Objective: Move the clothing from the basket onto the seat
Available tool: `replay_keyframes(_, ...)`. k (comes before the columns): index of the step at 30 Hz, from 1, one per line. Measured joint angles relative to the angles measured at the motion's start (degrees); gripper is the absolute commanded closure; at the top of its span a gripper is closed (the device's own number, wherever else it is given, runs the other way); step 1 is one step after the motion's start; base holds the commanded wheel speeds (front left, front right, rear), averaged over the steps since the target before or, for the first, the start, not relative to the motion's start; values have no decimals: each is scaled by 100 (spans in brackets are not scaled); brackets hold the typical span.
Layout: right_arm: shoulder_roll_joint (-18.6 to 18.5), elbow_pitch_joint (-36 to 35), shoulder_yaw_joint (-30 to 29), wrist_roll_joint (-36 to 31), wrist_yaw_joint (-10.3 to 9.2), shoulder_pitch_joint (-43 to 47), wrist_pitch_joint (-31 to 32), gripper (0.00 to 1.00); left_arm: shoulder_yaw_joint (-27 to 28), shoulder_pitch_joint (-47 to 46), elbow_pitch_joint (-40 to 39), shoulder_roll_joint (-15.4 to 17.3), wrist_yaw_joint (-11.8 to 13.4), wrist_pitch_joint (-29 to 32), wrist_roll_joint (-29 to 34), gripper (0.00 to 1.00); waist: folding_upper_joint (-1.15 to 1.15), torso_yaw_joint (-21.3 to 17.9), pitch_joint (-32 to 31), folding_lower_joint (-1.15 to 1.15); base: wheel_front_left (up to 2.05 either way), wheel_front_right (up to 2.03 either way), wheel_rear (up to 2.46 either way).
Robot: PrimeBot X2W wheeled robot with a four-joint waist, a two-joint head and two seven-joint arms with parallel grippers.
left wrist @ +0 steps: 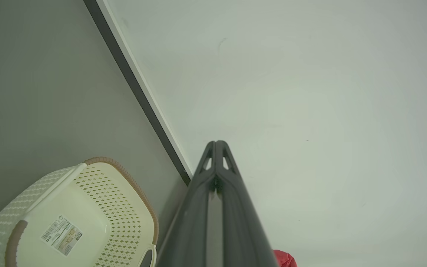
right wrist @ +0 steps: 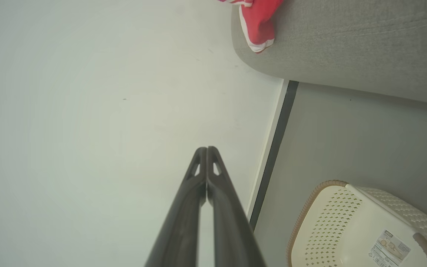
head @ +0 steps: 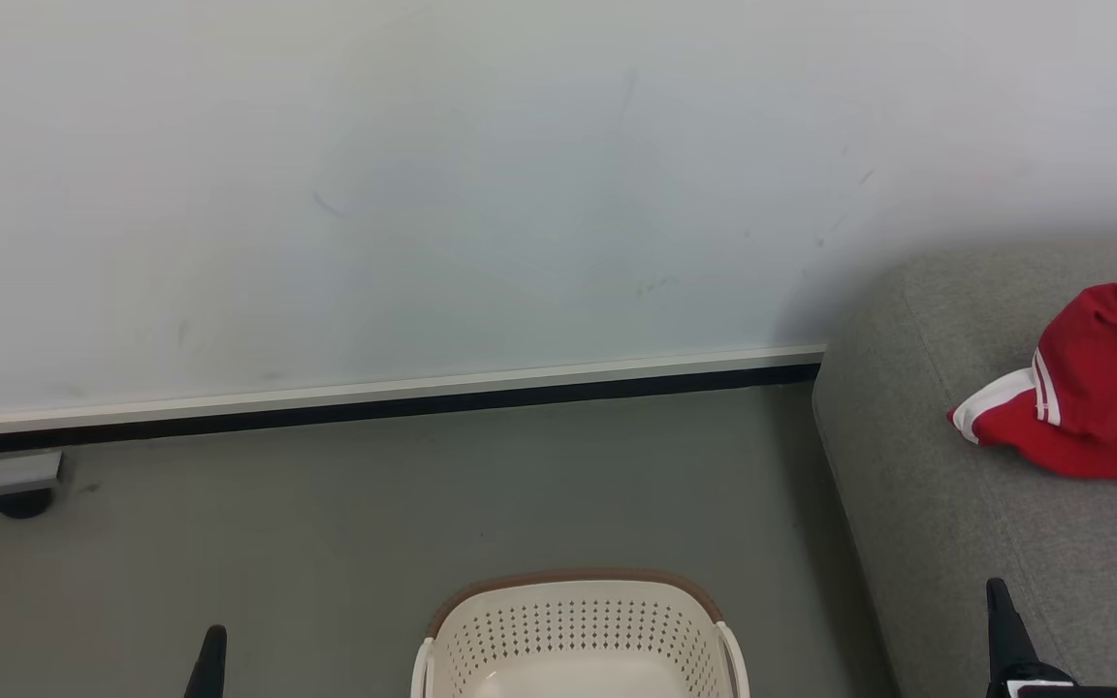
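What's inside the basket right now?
The basket looks empty: its bare floor shows just a label. Nothing covers it, though one end runs off frame. Red clothing lies on the seat.

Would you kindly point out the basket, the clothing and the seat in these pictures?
basket [head: 578, 630]: head view, on its perforated far wall.
clothing [head: 1097, 388]: head view, on the red fabric.
seat [head: 917, 485]: head view, on bare grey upholstery.

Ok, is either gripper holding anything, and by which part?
Nothing is held. The left gripper and right gripper are shut and empty; the clothing lies on the seat.
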Motion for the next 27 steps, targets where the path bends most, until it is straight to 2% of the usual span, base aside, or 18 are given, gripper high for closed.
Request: replay_keyframes(27, 77, -33, -333, 1113, 0, -116, 259, 100, 160, -344, 263, -15, -73, 394, -1173, 100, 0, 22, 132, 0, 0, 0, 0)
